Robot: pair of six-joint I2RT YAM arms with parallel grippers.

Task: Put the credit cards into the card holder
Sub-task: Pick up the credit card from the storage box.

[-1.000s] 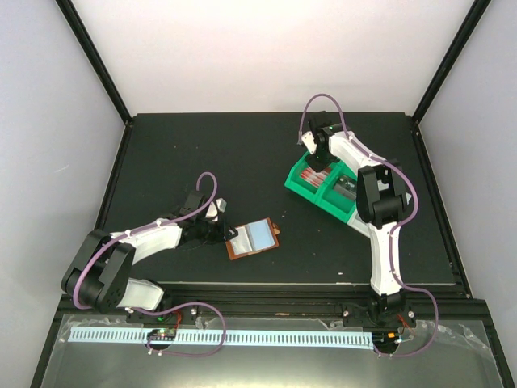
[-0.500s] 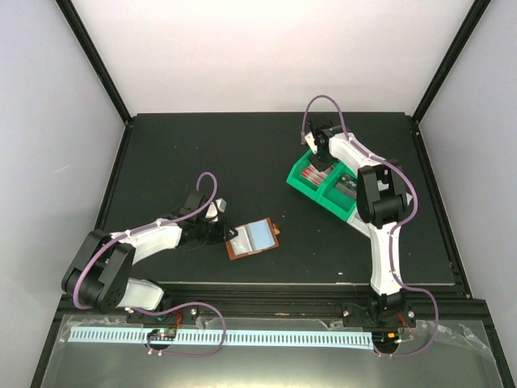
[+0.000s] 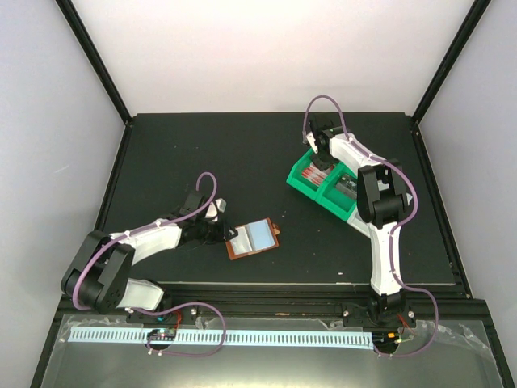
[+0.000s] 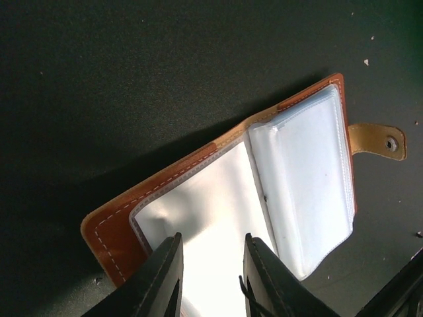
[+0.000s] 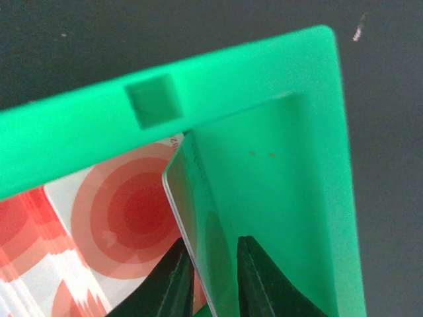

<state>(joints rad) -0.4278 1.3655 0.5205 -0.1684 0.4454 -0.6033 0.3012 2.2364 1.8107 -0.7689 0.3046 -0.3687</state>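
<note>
The card holder (image 3: pixel 252 238) lies open on the black table, brown leather with clear sleeves (image 4: pixel 310 178) and a snap tab (image 4: pixel 380 140). My left gripper (image 3: pixel 216 230) is at its left edge, jaws apart over a clear sleeve (image 4: pixel 211 241), with nothing pinched between them. Red credit cards (image 3: pixel 311 171) lie in the green bin's (image 3: pixel 300 187) left compartment. My right gripper (image 3: pixel 317 158) reaches into that compartment. One card (image 5: pixel 195 198) stands on edge between its parted jaws (image 5: pixel 211 247), leaning on the left finger (image 5: pixel 173 281) and clear of the right finger. A red-circled card (image 5: pixel 112 211) lies flat below.
Dark cards (image 3: pixel 347 184) fill the bin's right compartment. The bin's green wall (image 5: pixel 231 99) stands close around the right fingers. Black frame posts border the table on both sides.
The right wrist has shifted slightly to the right over the bin. The left arm and the card holder have not moved.
</note>
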